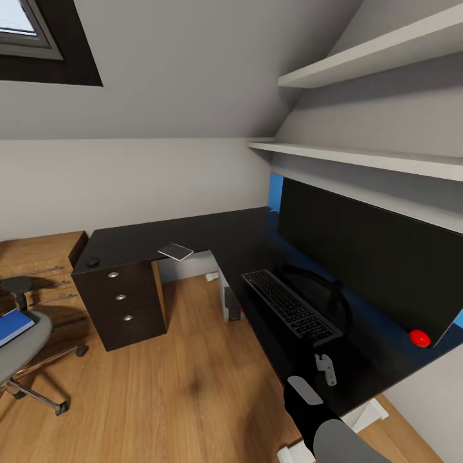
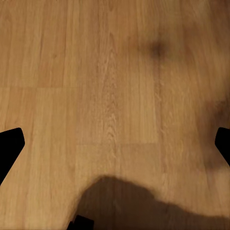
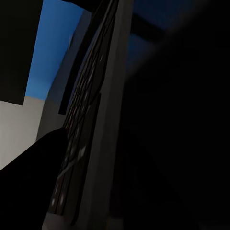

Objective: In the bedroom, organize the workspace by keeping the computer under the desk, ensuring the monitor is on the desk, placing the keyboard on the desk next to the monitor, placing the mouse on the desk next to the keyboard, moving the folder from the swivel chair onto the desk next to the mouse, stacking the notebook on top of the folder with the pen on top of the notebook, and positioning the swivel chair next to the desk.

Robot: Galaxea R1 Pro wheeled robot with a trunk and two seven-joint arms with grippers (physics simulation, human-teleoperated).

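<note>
L-shaped dark tabletop (image 1: 212, 235) with the right arm at its near edge

The monitor (image 1: 379, 257) stands on the tabletop, the keyboard (image 1: 290, 303) just in front of it — the mouse (image 1: 93, 262) and notebook (image 1: 175, 251) lie well apart on the far wing. The blue folder (image 1: 14, 326) rests on the swivel chair (image 1: 22, 347). The right gripper (image 1: 326, 370) sits near the keyboard; whether its jaws are open I cannot tell. The left jaws (image 2: 115, 143) hang spread over the wood floor (image 2: 96, 72).

My right arm (image 1: 321, 418) is showing a black casing with a rounded grey oval panel, widening into a smooth grey sleeve lower down. My right pincer (image 1: 326, 370) is wearing black, wedge-shaped fingers. My left pincer's fingers (image 2: 9, 146) are appearing as plain black wedges.
</note>
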